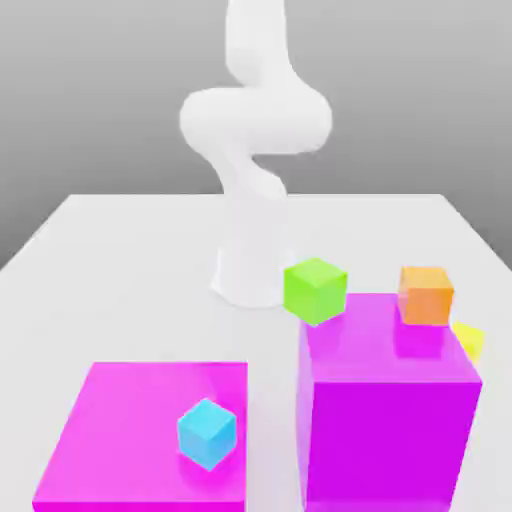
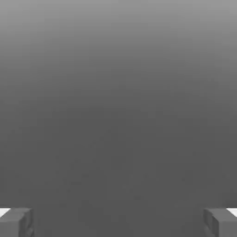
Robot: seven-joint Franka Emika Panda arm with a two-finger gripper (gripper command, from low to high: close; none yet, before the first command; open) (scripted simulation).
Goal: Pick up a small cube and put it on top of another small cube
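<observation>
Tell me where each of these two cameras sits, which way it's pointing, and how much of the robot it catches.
Exterior view: off the arm, raised, looking down across the white table at the arm, with the magenta blocks nearest; the small pale yellow cube sits behind the tall magenta block.
Hand view: on the hand, facing plain grey; the open gripper shows as two fingertips.
Shared: no object appears in both.

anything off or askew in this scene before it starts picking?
Mostly tidy. The small pale yellow cube sits tilted, half hidden behind the tall magenta block. The green cube looks tilted against that block's back edge. Gripper is open, holding nothing.
</observation>
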